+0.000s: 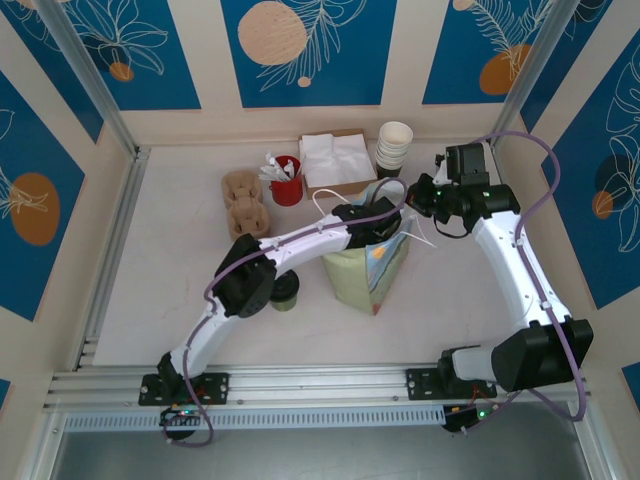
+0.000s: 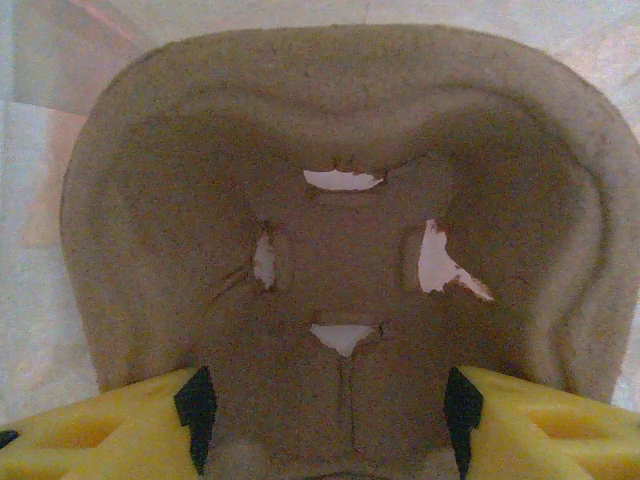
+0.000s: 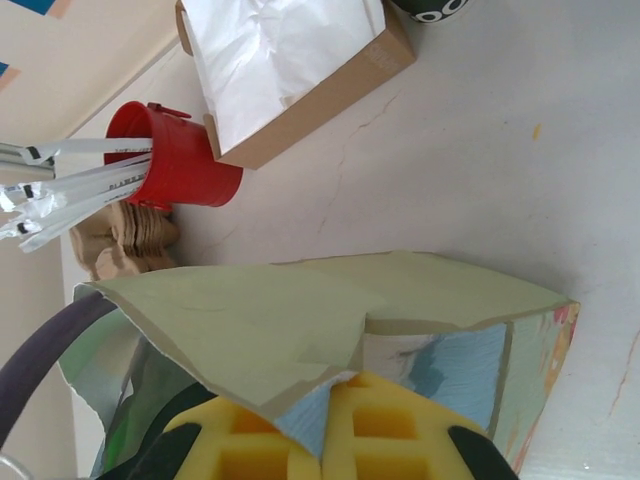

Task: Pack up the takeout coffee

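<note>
— Left gripper (image 2: 328, 435), reaching into the bag: how wide does it stand?
— Its yellow fingers (image 2: 110, 435) sit well apart at the bottom corners of the left wrist view. The near end of a moulded pulp carrier (image 2: 340, 230) fills the gap between them. Whether they clamp it cannot be told. The carrier is brown, rough and fibrous, rounded at its far end, with small torn holes around its middle.

— And the coffee?
— The takeout coffee (image 1: 287, 295) stands on the table (image 1: 170, 270), left of the bag and just beside the elbow of the left arm (image 1: 300, 243), which partly covers it. A round dark lid shows on top.

— The bag itself?
— The paper bag (image 1: 372, 275) is pale green with a coloured print. It stands upright at mid-table, creased and open at the top.

— Right gripper?
— Right gripper (image 3: 335, 430) has its yellow fingers pressed together on the bag's rim, pinching the paper edge.

— Along the back wall?
— A stack of pulp carriers (image 1: 245, 205), a red cup (image 1: 287, 188) of wrapped white sticks, a cardboard box (image 1: 338, 165) of white napkins and nested cream cups (image 1: 394, 148).
</note>
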### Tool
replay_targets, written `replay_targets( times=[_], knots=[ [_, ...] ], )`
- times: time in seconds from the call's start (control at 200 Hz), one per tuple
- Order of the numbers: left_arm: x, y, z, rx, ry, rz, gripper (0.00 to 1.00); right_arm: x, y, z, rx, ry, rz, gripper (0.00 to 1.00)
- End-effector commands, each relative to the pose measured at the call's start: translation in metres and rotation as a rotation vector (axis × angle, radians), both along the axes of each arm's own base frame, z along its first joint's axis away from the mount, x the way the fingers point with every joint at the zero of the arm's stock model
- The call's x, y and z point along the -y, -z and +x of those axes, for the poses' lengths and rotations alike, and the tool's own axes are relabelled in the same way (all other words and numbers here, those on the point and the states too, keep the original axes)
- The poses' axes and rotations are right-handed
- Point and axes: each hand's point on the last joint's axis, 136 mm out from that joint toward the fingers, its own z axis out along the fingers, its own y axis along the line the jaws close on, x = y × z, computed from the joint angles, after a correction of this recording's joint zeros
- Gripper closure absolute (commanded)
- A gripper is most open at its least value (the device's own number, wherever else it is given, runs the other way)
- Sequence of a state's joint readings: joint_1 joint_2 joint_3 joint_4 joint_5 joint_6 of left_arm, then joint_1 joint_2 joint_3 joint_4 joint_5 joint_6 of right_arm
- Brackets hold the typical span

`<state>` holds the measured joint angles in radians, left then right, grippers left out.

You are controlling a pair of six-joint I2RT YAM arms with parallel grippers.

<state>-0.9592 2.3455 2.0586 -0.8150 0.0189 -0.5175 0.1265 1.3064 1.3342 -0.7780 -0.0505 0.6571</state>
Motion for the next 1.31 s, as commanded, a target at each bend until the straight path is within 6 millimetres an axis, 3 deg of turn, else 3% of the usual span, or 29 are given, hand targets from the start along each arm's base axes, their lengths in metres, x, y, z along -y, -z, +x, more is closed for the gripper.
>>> replay_targets(
  times=[0.0,0.15,0.29,0.56,0.675,0.76,1.025,1.3],
  knots=[
    [-0.026,0.012,-0.001,-0.018,-0.005,0.094,0.36,-0.010,-0.055,0.000,0.159,-0.055,0.097,1.00],
    [-0.030,0.012,0.003,-0.013,-0.003,0.103,0.39,-0.007,-0.063,-0.005,0.178,-0.055,0.129,1.00],
    [-0.021,0.020,-0.001,-0.047,0.020,0.065,0.45,-0.005,-0.063,-0.007,0.185,-0.054,0.151,1.00],
    [-0.013,0.032,-0.006,-0.065,0.048,0.043,0.47,-0.003,-0.044,-0.007,0.151,-0.051,0.137,1.00],
    [-0.011,0.027,-0.007,-0.056,0.055,0.042,0.45,-0.002,-0.036,-0.006,0.133,-0.051,0.128,1.00],
    [-0.009,0.009,-0.005,-0.036,0.059,0.023,0.43,-0.002,-0.033,-0.005,0.126,-0.051,0.109,1.00],
    [-0.002,-0.096,0.000,0.101,0.070,-0.109,0.38,0.002,-0.016,0.000,0.065,-0.029,0.032,1.00],
    [-0.009,-0.180,-0.004,0.196,0.056,-0.224,0.38,0.001,-0.013,0.003,0.033,-0.037,0.000,1.00]
  ],
)
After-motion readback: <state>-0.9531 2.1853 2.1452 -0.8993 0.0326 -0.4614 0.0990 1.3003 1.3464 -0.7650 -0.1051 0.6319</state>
